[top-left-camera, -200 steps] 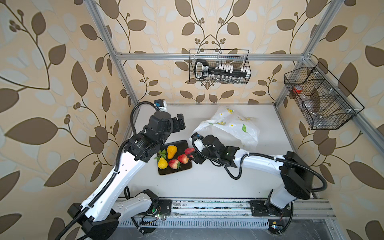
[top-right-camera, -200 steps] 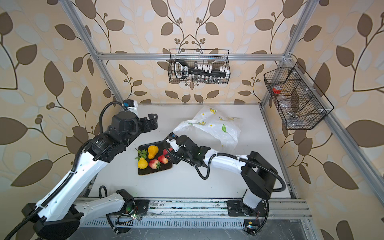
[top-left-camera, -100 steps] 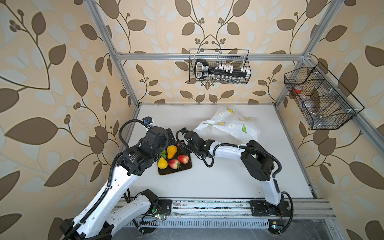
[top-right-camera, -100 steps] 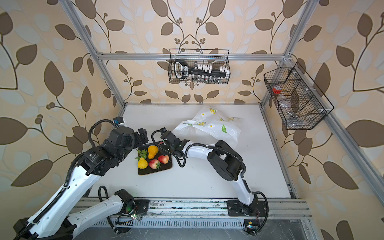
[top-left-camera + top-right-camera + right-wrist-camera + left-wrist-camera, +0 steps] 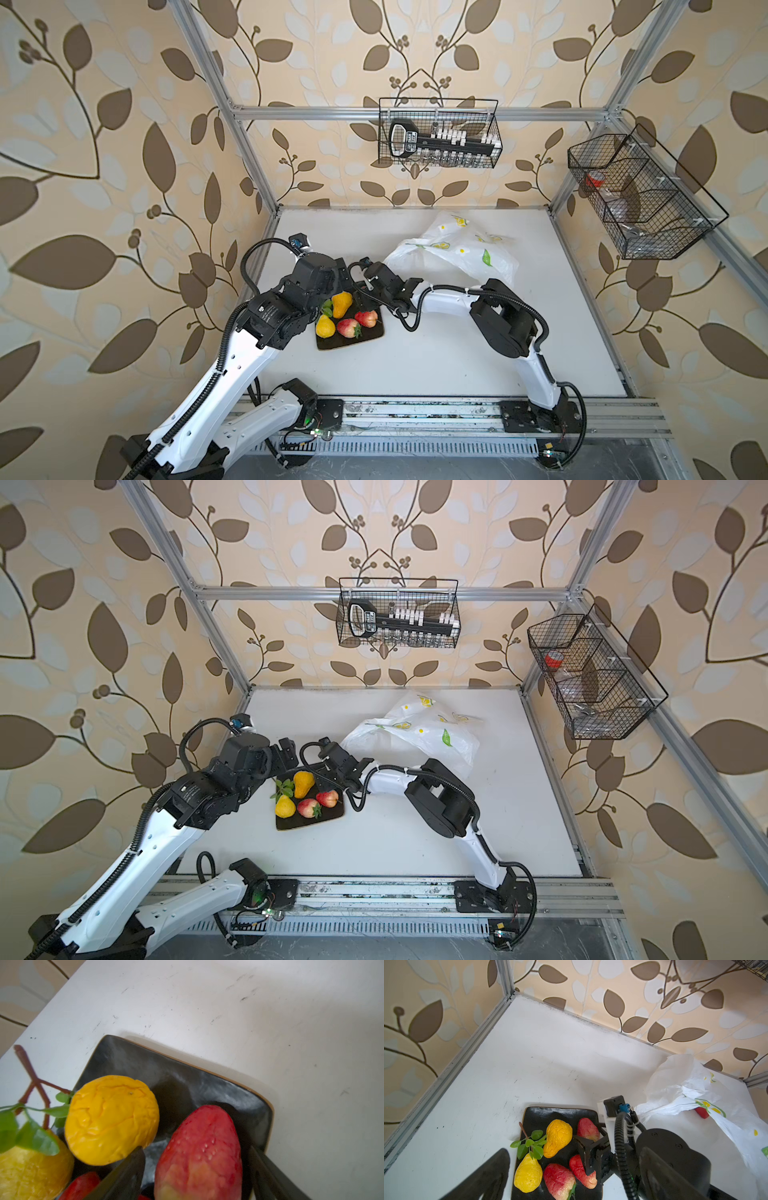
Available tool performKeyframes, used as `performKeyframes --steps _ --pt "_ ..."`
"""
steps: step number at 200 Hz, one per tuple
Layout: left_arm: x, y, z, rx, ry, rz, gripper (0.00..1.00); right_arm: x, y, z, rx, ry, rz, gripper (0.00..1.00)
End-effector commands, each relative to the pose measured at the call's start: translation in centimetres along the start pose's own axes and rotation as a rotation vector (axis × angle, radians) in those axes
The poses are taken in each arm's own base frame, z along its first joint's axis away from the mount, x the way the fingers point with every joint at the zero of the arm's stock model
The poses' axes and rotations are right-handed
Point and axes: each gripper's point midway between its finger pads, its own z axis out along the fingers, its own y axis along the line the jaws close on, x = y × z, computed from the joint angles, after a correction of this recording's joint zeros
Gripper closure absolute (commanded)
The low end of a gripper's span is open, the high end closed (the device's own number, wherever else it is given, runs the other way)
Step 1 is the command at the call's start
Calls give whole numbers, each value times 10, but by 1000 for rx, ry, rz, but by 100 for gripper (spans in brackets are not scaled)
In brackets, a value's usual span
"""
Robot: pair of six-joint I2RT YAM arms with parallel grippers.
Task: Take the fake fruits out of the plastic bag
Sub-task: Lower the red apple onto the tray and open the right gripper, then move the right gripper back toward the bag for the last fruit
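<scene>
Visibly wrinkled, glossy red and yellow fake fruits [image 5: 558,1139]

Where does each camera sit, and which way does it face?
Top views: high over the base rail, looking down on the whole table; left arm and right arm show fully.
Left wrist: on the left arm, looking over the dark tray toward the back corner and plastic bag; its own blurred finger and the right arm show.
Right wrist: close above the tray, looking along the right gripper; both fingers flank a strawberry.
Shared: both wrist views show that strawberry and the orange fruit.
</scene>
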Motion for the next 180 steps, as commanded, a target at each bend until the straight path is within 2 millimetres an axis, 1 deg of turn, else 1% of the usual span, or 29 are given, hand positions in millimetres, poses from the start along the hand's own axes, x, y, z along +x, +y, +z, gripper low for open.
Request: performKeyframes --steps 1,17,35,38,48,57,68,83,97,118,139,149,166,172,175,180 --pt "-17 -10 -5 36 -41 5 3 -43 18 -50 -66 -113 -5 21" --pt "-20 -18 -4 58 -42 21 3 -52 26 -82 -117 -164 -15 21" --pt "-21 -31 0 108 -34 52 3 -49 32 -115 -161 -200 -49 23" --pt "-20 -34 1 118 -29 58 3 -52 33 -123 -168 -214 -52 24" --pt "-18 -45 5 159 -14 87 2 -44 32 -140 -169 -224 -71 26" --pt "-14 -57 9 209 6 119 2 -38 27 -154 -158 -231 -84 27" --pt "-2 -74 17 282 45 176 2 -29 20 -169 -139 -238 -99 29" --pt "11 -94 28 364 90 234 1 -13 4 -186 -88 -243 -128 32" --pt "23 -112 39 434 130 283 1 5 -17 -196 -10 -225 -149 34" --pt "40 -134 59 497 199 321 1 35 -47 -202 110 -165 -148 38" --pt "52 -147 81 511 238 346 1 59 -73 -206 217 -110 -97 44" --pt "58 -150 93 505 251 368 1 69 -80 -206 247 -91 -76 44" --pt "70 -150 114 478 284 413 1 81 -87 -206 266 -67 -39 46" --pt "68 -150 117 472 287 415 1 85 -88 -206 270 -57 -26 47" --pt "76 -149 126 459 314 422 1 86 -89 -206 272 -53 -18 47" --pt "78 -148 132 452 323 424 2 89 -90 -206 274 -47 -9 47"
